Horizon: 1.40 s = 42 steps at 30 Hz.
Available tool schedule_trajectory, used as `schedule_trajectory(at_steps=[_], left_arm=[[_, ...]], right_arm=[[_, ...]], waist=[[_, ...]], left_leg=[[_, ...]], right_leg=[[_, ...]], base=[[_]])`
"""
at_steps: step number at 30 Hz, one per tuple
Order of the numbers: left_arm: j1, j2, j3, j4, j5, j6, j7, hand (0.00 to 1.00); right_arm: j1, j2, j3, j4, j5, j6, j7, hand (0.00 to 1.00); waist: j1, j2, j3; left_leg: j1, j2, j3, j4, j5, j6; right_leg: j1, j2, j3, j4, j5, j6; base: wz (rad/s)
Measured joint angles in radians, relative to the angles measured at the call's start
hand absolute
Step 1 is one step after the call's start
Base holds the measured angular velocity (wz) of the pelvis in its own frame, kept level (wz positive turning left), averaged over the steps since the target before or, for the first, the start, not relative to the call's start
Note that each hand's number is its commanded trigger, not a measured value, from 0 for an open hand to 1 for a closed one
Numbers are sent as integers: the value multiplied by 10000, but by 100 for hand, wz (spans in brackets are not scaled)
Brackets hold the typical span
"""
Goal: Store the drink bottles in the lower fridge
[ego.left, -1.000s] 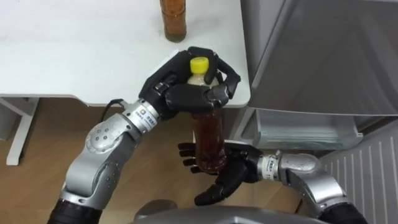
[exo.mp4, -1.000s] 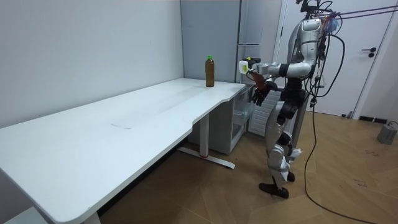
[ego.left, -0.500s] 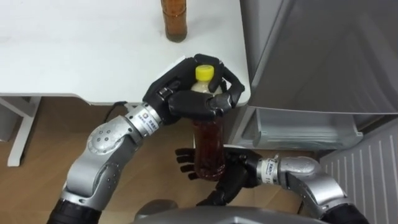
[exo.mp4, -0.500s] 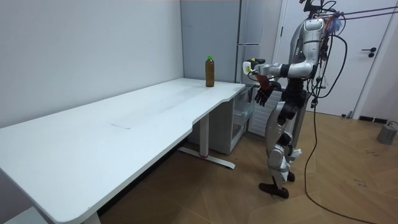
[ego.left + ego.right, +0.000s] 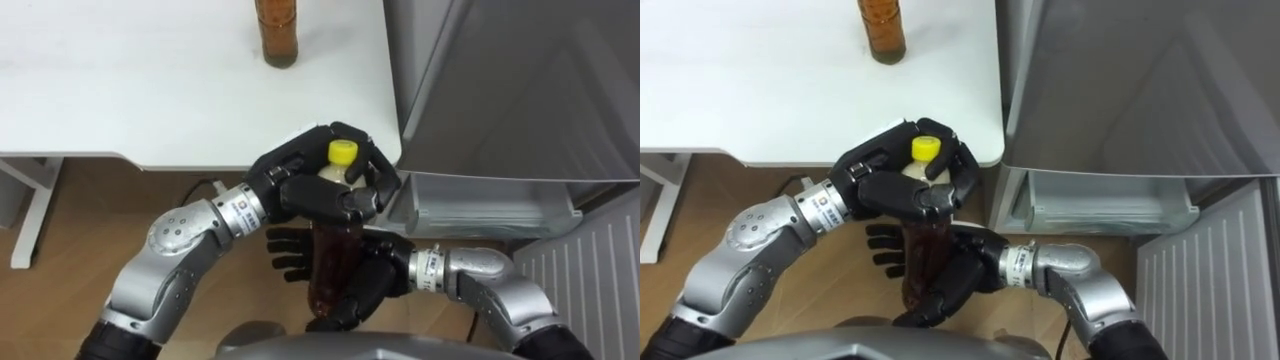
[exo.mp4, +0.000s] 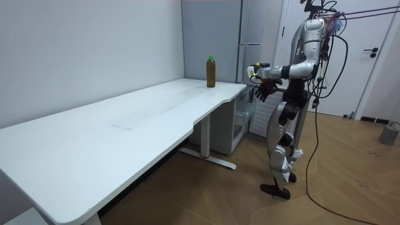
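Note:
A bottle of brown drink (image 5: 333, 255) with a yellow cap hangs tilted just off the white table's corner, in front of the fridge. My left hand (image 5: 310, 190) is shut round its neck below the cap. My right hand (image 5: 385, 275) lies against the bottle's lower body from behind, its fingers (image 5: 285, 250) spread and straight. A second brown bottle (image 5: 277, 30) stands on the table (image 5: 150, 90) at the back; the room view shows its green cap (image 6: 210, 57). The lower fridge compartment (image 5: 480, 200) stands open to the right of the held bottle.
The grey upper fridge door (image 5: 520, 80) is closed above the compartment. The lower door (image 5: 595, 270) is swung open at the far right. In the room view I stand at the long table's far end, facing the fridge (image 6: 250, 37). Wooden floor lies below.
My left hand has carried the bottle down and to the right, off the table's corner toward the fridge. My right hand has stayed under it, shifting a little left against its lower body.

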Motion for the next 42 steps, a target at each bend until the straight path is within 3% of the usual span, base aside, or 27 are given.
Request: schedule_trajectory(at_steps=[4, 5, 6, 16, 23, 30, 31, 32, 33, 42], left_arm=[[1, 54, -2, 0, 0, 0, -157, 100], [0, 59, -1, 1, 0, 0, -159, 100], [0, 67, -2, 1, 0, 0, -159, 100], [0, 139, -46, 16, 0, 0, -160, 100], [2, 113, 81, 21, -323, 0, -148, 100], [17, 89, 111, 48, -526, -1, 47, 98], [20, 86, 107, 87, -590, -1, 62, 61], [20, 92, 104, 108, -630, 0, 77, 41], [19, 93, 102, 108, -631, -1, 89, 0], [10, 125, 114, 103, -731, -78, 291, 0]], right_arm=[[0, -9, 0, 0, 290, -9, 5, 0], [0, -31, 1, 1, 333, -9, 6, 69], [0, -31, 1, 1, 364, -9, 5, 100], [0, -284, 128, -7, 662, -112, 101, 100], [1, -443, 168, -10, 757, -564, 331, 100], [28, -446, 172, 13, 976, -569, 233, 100], [35, -447, 176, 13, 978, -563, 228, 100], [40, -446, 177, 13, 978, -559, 220, 100], [42, -445, 177, 13, 981, -559, 213, 100], [51, -458, 178, 186, 956, -564, 191, 100]], waist=[[-13, -1, 0], [-9, -1, 0], [-9, -1, 0], [-191, -2, 1], [-212, -2, 1], [-219, -3, 7], [-220, -7, 9], [-224, -11, 12], [-231, -15, 14], [-230, -57, 1]], left_leg=[[-1, -1, 4, 1, 0, 0], [1, -1, 4, 1, 0, 0], [2, -1, 4, 2, 0, 0], [-24, -1, -1, 8, 0, 0], [1, 0, 4, -16, 0, -1], [164, -3, 2, -58, 0, -1], [161, -3, -1, -54, 1, -2], [159, -4, -11, -42, 1, -2], [153, -7, -24, -34, 1, -2], [93, -43, -84, -24, 3, 2]], right_leg=[[0, 12, 5, 5, 0, 0], [0, 11, 3, 9, 0, 0], [0, 10, 4, 10, 0, 0], [-18, 15, -1, 11, -1, 2], [-18, 23, 19, 12, -1, 2], [130, 20, 21, -1, -1, 2], [132, 15, -3, -1, -1, 2], [143, 15, -30, -3, -1, 2], [146, 11, -43, -3, -1, 2], [112, 5, -44, -14, -2, 4]], base=[[0], [0], [0], [0], [0], [0], [0], [0], [4], [0]])
